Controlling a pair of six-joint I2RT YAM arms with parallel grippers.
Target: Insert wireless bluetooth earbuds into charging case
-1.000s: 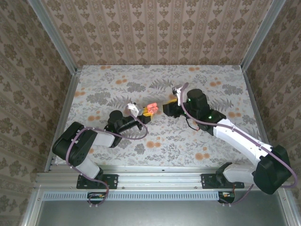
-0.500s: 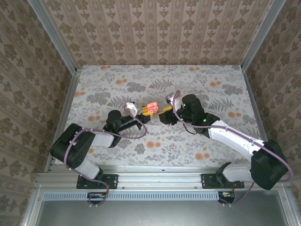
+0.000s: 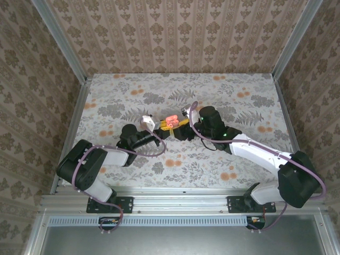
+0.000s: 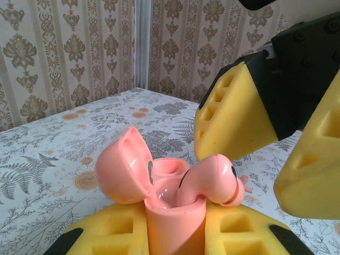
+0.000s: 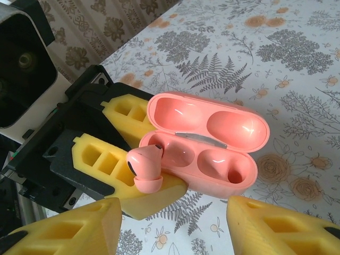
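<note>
Earbud [image 5: 144, 169] tilts in case [image 5: 241, 183]; right wrist view bares second socket [image 5: 220, 162].

The left arm [image 3: 85, 163] and right arm [image 3: 260, 154] have black joints and white links, each trailed by a purple cable [image 3: 163, 144]. A green light [image 3: 223, 134] glows on the right one. The left gripper [image 4: 175, 234] and right gripper [image 5: 175, 228] have yellow fingers [image 5: 79, 231] with rectangular pockets, on black mounts [image 5: 48, 154].

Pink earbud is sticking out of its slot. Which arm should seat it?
Right, likely: the right tool hangs open beside the earbud, while the left tool is shut on the case.
</note>
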